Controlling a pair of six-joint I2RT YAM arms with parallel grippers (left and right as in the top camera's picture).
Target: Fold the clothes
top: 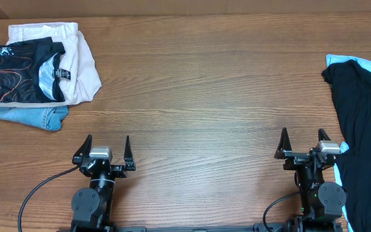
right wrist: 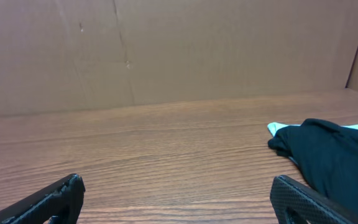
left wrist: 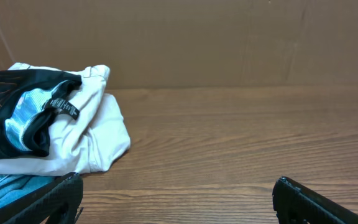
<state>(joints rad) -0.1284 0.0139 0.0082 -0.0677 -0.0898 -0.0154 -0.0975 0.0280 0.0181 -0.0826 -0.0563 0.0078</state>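
Clothes [top: 366,142] lie slumped at the right edge of the table [top: 205,84], both pincers spread wide and empty.

From my station I see the clothes as one long black garment of thin, matte, limp fabric, running in soft wrinkles from the far right side down to the near edge, just beside the right gripper [top: 303,133]. Its far end lies over a light blue garment [top: 359,62]. The left gripper [top: 107,138] stands well apart from it, its dark tapered fingers [top: 87,143] splayed over bare wood grain. At far left I see a folded stack: a creamy white garment [top: 82,64], a smaller black piece with orange line print [top: 18,64] on top, and blue denim [top: 28,116] beneath. Plain brown cardboard [left wrist: 197,43] backs the table.
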